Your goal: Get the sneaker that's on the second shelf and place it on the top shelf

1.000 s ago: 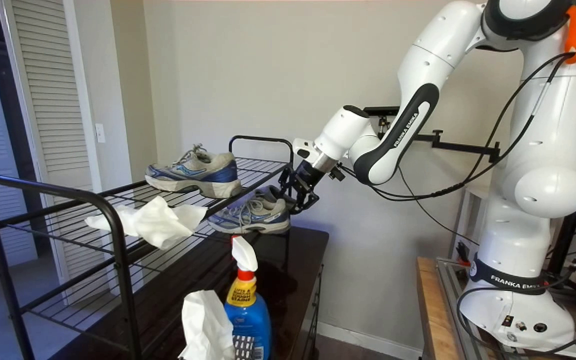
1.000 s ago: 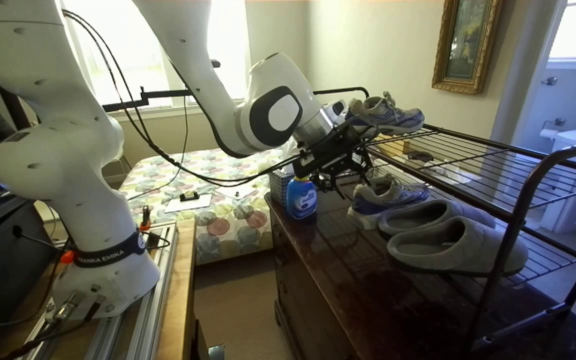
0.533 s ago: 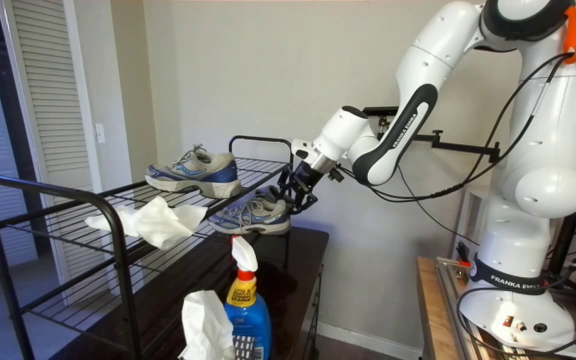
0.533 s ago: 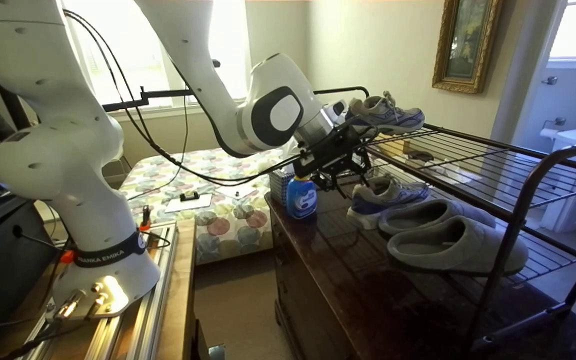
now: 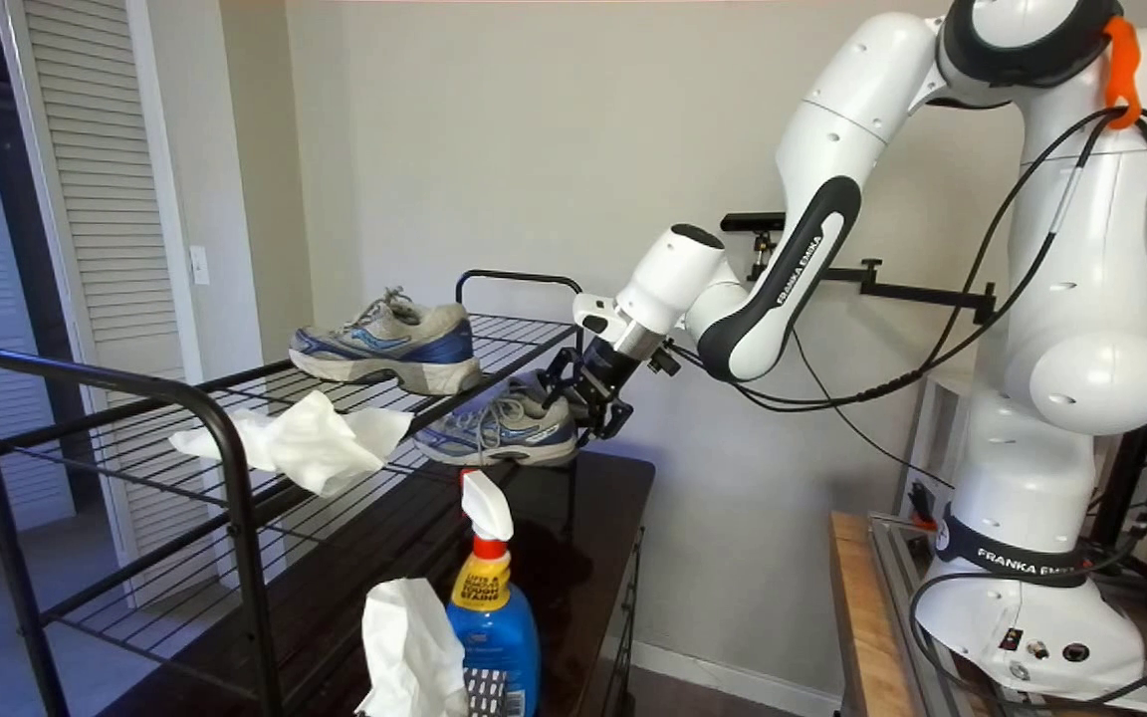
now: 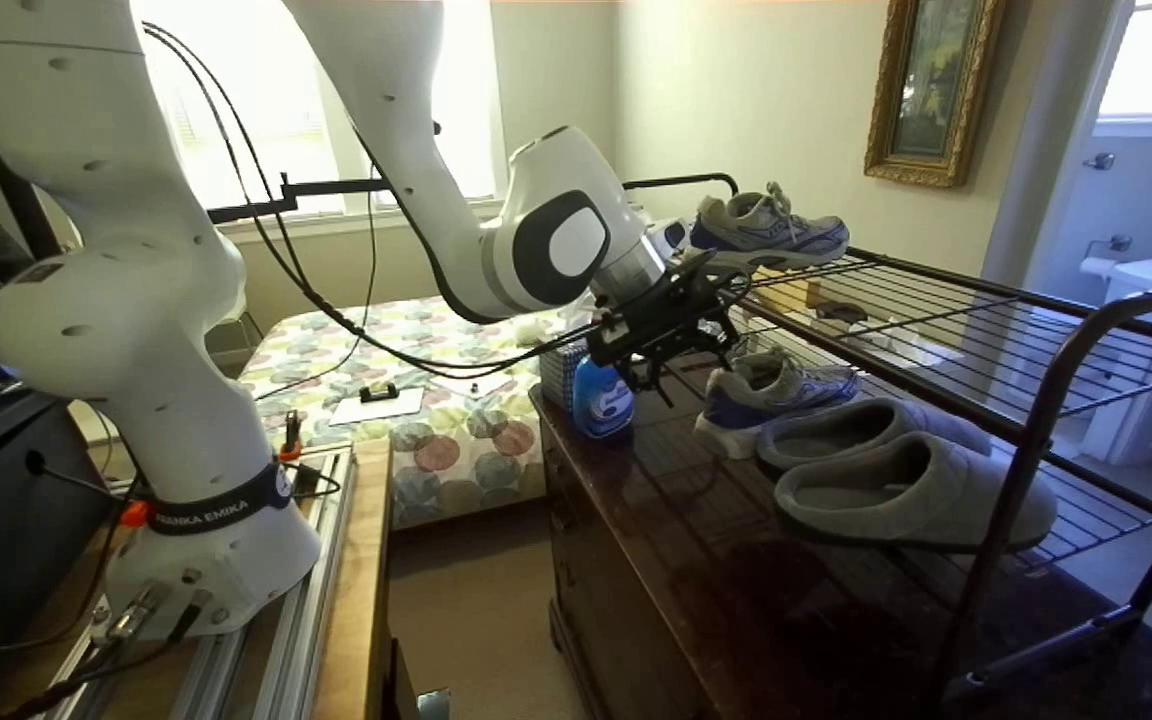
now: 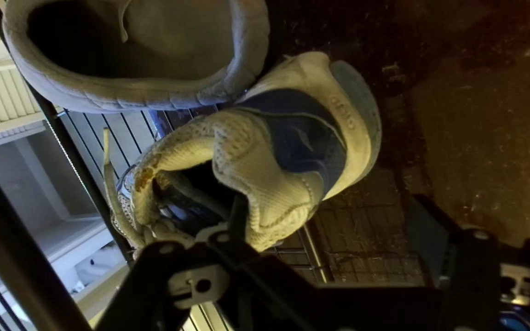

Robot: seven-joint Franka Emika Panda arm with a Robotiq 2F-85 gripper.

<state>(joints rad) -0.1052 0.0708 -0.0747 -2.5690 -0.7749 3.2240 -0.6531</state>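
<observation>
The grey sneaker with dark blue heel (image 7: 292, 133) rests on the second shelf (image 6: 1111, 487). It also shows in both exterior views (image 5: 499, 428) (image 6: 771, 395). My gripper (image 7: 334, 220) is open, at its heel end (image 5: 578, 406). In the wrist view one of the fingers (image 7: 239, 214) overlaps the shoe's opening. The opposite finger stands apart, outside the shoe, over the dark dresser top. Part of the collar lies between them. I cannot tell whether a finger touches the shoe. The near-identical sneaker (image 5: 389, 344) sits on the top shelf (image 6: 906, 380).
Grey slippers (image 6: 926, 495) lie beside the lower sneaker; one slipper (image 7: 154, 94) nearly touches it in the wrist view. The top shelf's rail runs just above the gripper. A blue spray bottle (image 5: 494, 637) and tissue box (image 6: 558, 375) stand on the dresser (image 6: 676, 540).
In the last half second my gripper and forearm have moved lower, bringing the fingers down beside the lower sneaker's heel. Both sneakers and the slippers have not moved.
</observation>
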